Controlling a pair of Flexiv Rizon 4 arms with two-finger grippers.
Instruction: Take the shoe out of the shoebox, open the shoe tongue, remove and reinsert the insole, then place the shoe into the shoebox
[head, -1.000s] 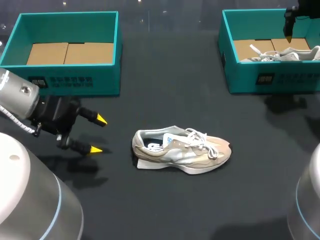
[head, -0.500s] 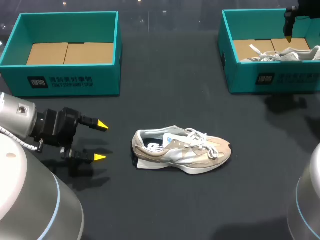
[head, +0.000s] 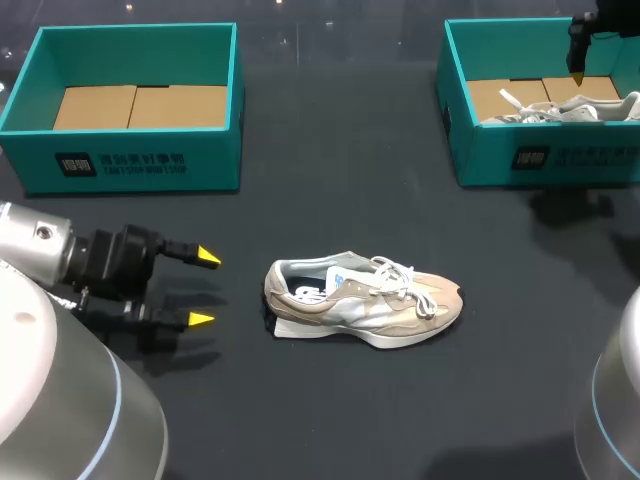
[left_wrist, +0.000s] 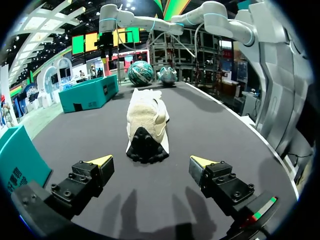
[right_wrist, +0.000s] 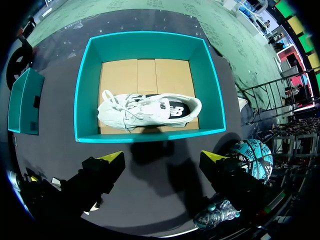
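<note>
Where everything is set down, table (head: 330, 180): a dark matte surface, on which two boxes and one loose shoe are carried.
left arm (head: 40, 250): brought in from the left side of the head view and held low over the table, with its wrist pointed toward the loose shoe.
right arm (left_wrist: 220, 17): stretched out to the far right corner of the table, with its end held above the box there.
left shoebox (head: 140, 160): teal and open-topped, set at the far left; only a brown cardboard floor is seen inside.
right shoebox (head: 560, 160) (right_wrist: 209, 85): teal and open-topped, set at the far right, well apart from the left shoebox; one shoe is held in it.
tan sneaker (head: 370, 305) (left_wrist: 146, 120): stood on the bare table between the two boxes and nearer the robot, outside either box, with its heel turned toward the left gripper and its white laces loose.
white sneaker (head: 560, 110) (right_wrist: 150, 110): laid on the cardboard floor of the right shoebox, close to the wall nearest the right gripper.
left gripper (head: 204, 289) (left_wrist: 151, 161): fingers spread wide with nothing between them, held near the heel of the tan sneaker without contact.
right gripper (right_wrist: 162, 157): fingers spread wide and empty, held high above the near wall of the right shoebox.
pale strip (head: 300, 328): a flared edge is seen under the heel side of the tan sneaker; it is the shoe's own white sole.
</note>
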